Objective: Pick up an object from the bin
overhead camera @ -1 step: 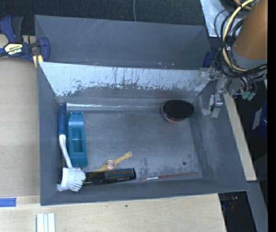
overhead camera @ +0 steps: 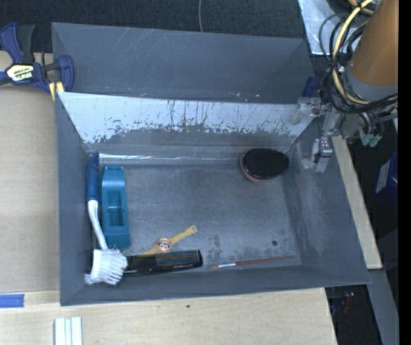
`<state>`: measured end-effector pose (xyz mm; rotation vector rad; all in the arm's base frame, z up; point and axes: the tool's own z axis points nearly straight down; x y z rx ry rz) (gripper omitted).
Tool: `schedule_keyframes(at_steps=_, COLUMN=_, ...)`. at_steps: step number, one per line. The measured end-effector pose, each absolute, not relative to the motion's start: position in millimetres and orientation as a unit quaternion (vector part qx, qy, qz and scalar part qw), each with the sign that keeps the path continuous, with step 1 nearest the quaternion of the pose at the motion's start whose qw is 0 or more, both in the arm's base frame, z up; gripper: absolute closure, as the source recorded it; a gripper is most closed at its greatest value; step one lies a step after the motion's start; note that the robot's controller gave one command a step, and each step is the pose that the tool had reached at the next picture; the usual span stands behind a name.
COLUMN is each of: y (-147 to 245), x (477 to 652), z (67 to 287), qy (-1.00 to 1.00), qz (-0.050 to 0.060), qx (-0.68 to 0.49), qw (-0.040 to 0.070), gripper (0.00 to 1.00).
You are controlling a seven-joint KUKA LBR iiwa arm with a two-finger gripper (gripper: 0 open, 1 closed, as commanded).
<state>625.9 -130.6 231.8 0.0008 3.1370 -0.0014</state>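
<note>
Grey metal bin (overhead camera: 191,56), seen from above. The robot's gripper (overhead camera: 320,151) hangs over the bin's right wall, near the back corner; I cannot tell whether it is open or closed. Just to its left on the floor lies 1 flat, round black disc (overhead camera: 264,164) with a reddish rim. Well apart, by the left wall, lie a blue dispenser (overhead camera: 115,205) and a white-headed brush (overhead camera: 107,265). A black comb (overhead camera: 165,261) and a thin reddish stick (overhead camera: 257,262) lie along the front. To take the disc cleanly, the gripper would likely need to centre over it, clear of the wall, then descend straight.
</note>
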Motion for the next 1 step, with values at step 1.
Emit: schedule_keyframes(at_steps=1, y=-92.3, x=610.9, z=173.3, qy=0.998, qz=0.000, qx=0.062, qw=0.003, gripper=0.00)
